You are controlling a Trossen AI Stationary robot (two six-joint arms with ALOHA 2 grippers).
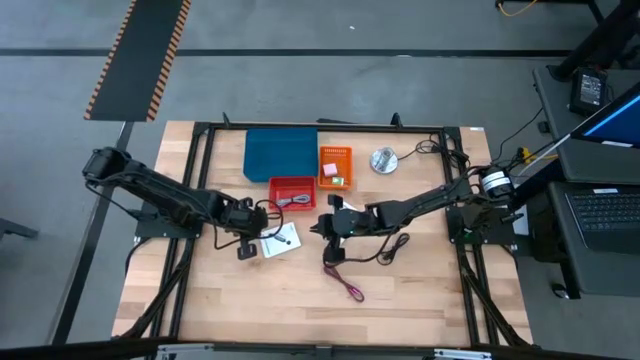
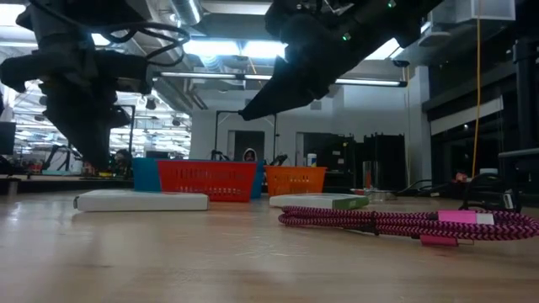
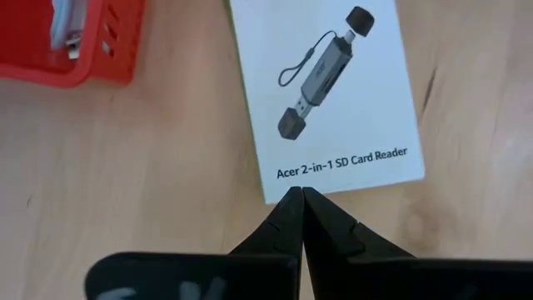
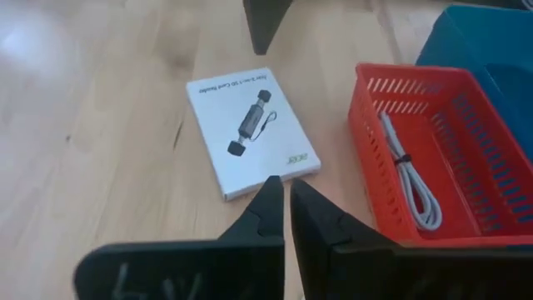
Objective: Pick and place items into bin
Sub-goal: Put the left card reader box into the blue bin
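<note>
Braided dark-red cable (image 2: 404,223) coils beside white card-reader box (image 1: 281,241); both claws pressed together.

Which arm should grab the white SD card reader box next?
Probably left. The left end effector sits at the white box's edge, fingers together. The right end effector hangs farther off, by the red bin.

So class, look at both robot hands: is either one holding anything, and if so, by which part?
Neither holds anything. The left hand is shut with nothing in it, just short of the white card reader box; the right hand is nearly shut, also with nothing in it.
</note>
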